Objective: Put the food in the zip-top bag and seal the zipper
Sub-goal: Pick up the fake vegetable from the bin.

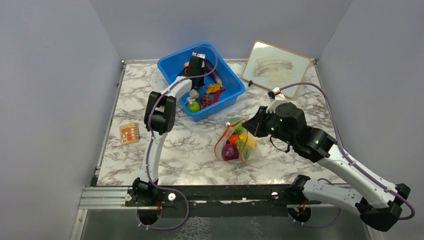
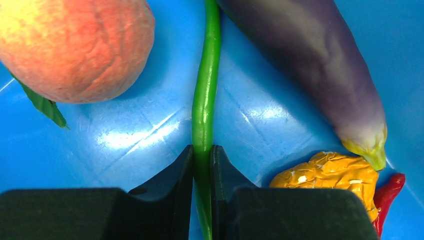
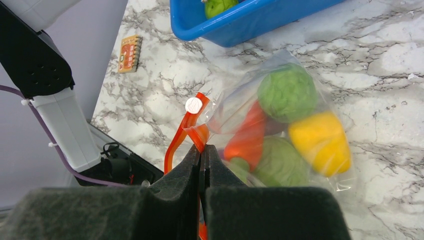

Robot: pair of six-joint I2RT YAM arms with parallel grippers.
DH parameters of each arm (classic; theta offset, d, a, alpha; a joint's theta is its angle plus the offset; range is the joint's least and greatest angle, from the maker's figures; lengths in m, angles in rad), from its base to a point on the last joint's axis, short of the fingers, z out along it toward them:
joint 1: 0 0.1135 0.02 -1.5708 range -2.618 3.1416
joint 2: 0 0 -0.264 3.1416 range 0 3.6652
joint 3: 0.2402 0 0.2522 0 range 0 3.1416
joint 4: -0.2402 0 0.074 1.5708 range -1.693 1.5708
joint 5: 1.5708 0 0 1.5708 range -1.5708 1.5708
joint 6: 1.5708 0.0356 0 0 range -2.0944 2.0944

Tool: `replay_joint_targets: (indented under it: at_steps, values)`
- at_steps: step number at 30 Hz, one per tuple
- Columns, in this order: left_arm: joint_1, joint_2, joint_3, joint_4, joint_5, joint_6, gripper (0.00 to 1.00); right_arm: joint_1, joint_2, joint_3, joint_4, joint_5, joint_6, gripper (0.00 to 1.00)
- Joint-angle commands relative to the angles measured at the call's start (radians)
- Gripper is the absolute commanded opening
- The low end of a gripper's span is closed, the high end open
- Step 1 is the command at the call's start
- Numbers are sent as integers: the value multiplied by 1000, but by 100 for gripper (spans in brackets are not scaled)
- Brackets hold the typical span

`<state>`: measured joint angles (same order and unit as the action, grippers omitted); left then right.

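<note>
Grey walls enclose a marble table. An orange card lies near its left edge. In the blue bin, the left gripper clamps a thin green pod. Right of centre is the zip-top bag, food inside, right gripper pinching its zipper.

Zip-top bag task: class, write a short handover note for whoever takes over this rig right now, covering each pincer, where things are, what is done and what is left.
The left pincer is shut on a thin green vegetable inside the blue bin.
The right pincer is shut on the zipper, with the bag held up near the bin.
Done: a cabbage, yellow pepper and carrot are in the bag.
Left: the peach, eggplant and other pieces lie in the bin; the zipper looks unsealed.
</note>
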<state>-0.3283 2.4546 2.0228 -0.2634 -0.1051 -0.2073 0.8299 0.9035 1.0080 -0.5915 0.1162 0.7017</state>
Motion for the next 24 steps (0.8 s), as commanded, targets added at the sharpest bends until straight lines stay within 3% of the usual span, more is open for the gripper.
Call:
replay_joint_targets:
  at_steps: [1,10,24]
  values:
    - [6,-23,-10,-31,36,18,1,0,-19,34,25,2,0,1]
    - [7,-121,-66,-16,56,25,0,0,-26,23,33,-8,5,1]
    - [15,-317,-273,106,94,-81,0,0,-63,-4,22,-2,29,1]
